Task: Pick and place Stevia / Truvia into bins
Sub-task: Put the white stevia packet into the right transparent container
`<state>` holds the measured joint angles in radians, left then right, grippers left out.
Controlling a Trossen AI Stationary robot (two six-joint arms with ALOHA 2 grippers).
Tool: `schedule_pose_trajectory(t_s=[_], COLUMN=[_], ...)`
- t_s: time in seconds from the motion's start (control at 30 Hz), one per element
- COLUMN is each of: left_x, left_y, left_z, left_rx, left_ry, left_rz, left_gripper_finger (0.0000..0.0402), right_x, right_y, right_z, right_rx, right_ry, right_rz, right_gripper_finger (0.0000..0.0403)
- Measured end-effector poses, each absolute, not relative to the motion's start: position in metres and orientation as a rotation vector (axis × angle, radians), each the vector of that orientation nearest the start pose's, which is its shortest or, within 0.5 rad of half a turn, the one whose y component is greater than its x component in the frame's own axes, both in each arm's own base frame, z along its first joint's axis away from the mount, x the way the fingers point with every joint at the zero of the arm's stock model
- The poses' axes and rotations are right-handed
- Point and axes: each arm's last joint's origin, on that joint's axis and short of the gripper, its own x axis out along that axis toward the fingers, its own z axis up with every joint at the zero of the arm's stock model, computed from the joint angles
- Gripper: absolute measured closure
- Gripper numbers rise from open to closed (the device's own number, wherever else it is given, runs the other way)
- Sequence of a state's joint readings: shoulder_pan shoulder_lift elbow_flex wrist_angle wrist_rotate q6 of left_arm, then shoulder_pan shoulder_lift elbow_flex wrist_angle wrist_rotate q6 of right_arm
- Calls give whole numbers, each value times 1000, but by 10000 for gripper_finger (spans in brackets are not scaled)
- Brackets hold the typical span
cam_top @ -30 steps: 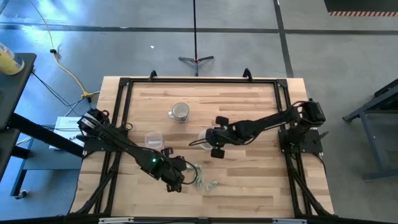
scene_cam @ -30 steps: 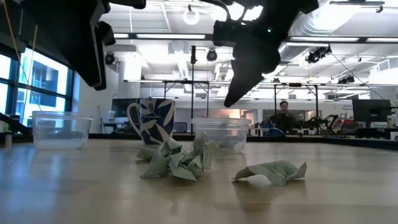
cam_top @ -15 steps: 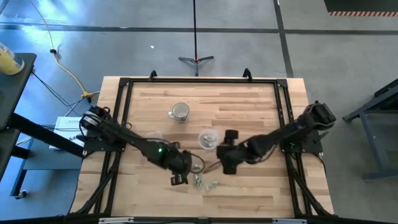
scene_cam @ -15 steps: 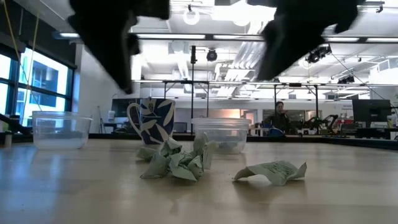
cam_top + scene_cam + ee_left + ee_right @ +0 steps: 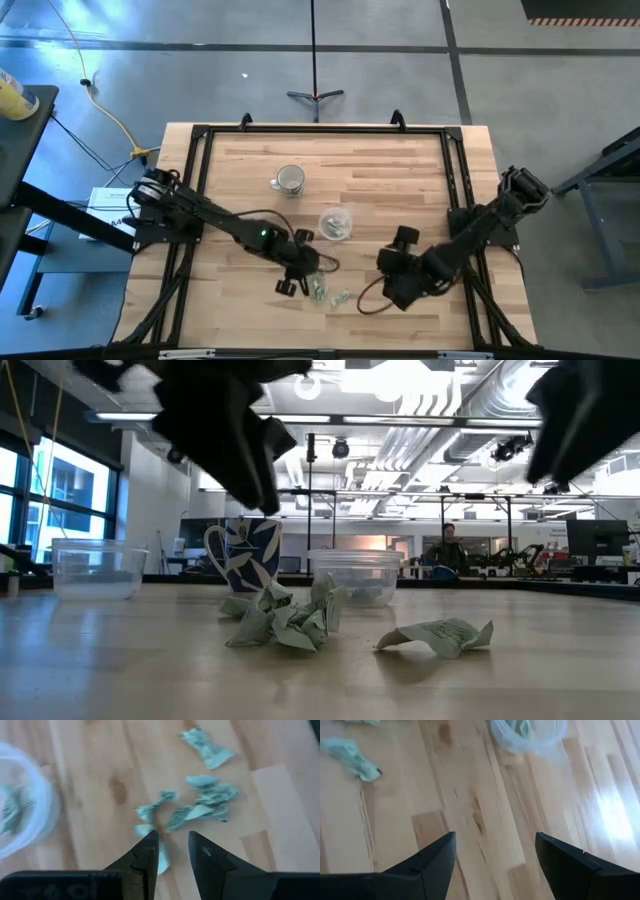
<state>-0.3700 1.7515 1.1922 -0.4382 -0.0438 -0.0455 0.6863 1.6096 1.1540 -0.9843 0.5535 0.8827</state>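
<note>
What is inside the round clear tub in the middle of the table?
The round tub holds a few pale green sachets, seen through its wall in the right wrist view. Their exact number cannot be told, since they overlap and the picture cuts off part of the tub.

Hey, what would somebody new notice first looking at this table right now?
A crumpled heap of pale green paper sachets lies near the wooden table's front edge, with the left gripper partly open just above it. Behind it stands a round clear plastic tub already holding sachets.

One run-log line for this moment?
left tool: partly open over sachets | right tool: open, empty | round bin: holds sachets
</note>
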Motion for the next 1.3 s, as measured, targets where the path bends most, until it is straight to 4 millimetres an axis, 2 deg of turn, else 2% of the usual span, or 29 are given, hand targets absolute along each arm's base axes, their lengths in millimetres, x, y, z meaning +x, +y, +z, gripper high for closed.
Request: schedule_pose_trajectory(t_s=[0.2,0.43,0.6,0.73,0.83,0.9,1.3], left_x=[327,320,322,323,326,326,332], left_y=[-131,-125,-131,-128,-131,-133,-127], left_z=[182,169,172,171,157,148,140], left_rx=[155,74,2,-48,-50,-73,-94], left_ry=[966,970,929,935,975,1016,1008], left_rz=[-195,-9,-16,17,0,-11,46], left_gripper_finger=[261,257,215,175,159,158,207], right_x=[213,209,210,212,214,215,219], right_y=[184,178,175,175,173,172,169], right_z=[211,196,191,191,191,191,191], right_rx=[26,33,37,19,11,14,35], right_ry=[1063,1065,1071,1054,1056,1057,1053], right_rz=[-433,-471,-475,-464,-463,-468,-476], right_gripper_finger=[140,140,140,140,140,140,140])
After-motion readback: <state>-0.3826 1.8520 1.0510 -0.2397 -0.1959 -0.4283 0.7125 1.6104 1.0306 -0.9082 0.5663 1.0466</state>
